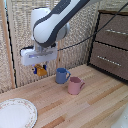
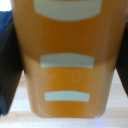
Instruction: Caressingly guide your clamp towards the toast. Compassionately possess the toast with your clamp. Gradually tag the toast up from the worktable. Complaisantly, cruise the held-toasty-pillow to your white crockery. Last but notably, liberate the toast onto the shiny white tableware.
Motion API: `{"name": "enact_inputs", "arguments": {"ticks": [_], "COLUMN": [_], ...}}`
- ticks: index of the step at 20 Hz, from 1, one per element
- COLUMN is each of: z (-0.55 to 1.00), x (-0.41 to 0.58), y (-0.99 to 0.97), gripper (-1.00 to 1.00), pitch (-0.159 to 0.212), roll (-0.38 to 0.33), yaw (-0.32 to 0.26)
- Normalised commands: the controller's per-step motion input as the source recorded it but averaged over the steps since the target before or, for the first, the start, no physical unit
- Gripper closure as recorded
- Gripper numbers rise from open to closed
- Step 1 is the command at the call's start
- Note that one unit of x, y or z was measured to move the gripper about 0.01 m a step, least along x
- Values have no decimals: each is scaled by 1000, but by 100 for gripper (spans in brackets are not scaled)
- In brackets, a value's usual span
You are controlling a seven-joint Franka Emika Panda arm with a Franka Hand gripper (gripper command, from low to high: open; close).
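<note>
Toast (image 2: 67, 65) fills nearly the whole wrist view, an orange-yellow slab pressed between the dark fingers (image 2: 9, 65), whose blue-black pads show at both its edges; the fingers are clenched on it. Pale wood shows beneath it, so it hangs clear of the surface.

In the exterior view the clamp (image 1: 39, 67) holds the toast (image 1: 41, 70) well above the surface (image 1: 85, 107), with the slab dangling below the boxy white block.

Taking the white plate (image 1: 15, 112) as the landmark: it lies at the near corner of the surface, on the exterior view's left, and the toast hangs high above and somewhat beyond its far rim, toward the exterior view's right. The pink mug (image 1: 75, 86) stands well apart from the plate on that same side, and the blue mug (image 1: 62, 75) just behind the pink one. Farther still, the dark drawer cabinet (image 1: 111, 45) stands beyond the mugs.

The step in hand looks to be the carry. To do it well, I judge the arm should travel level toward the plate's middle, keeping its height until it is over the plate, then lower slowly and release only when the slab is just above the china, so it lands flat inside the rim.
</note>
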Motion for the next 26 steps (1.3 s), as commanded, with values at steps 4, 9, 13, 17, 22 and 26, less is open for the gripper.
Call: {"name": "enact_inputs", "arguments": {"ticks": [4,9,13,17,22,26], "z": [226,143,29,-216,-274,-325], "x": [0,0,77,313,399,243], "y": [886,914,940,886,695,556], "gripper": [100,100,100,100,100,100], "pitch": [156,181,195,112,68,66], "roll": [0,0,0,-59,-77,-52], "yaw": [0,0,0,-2,-10,-3]}}
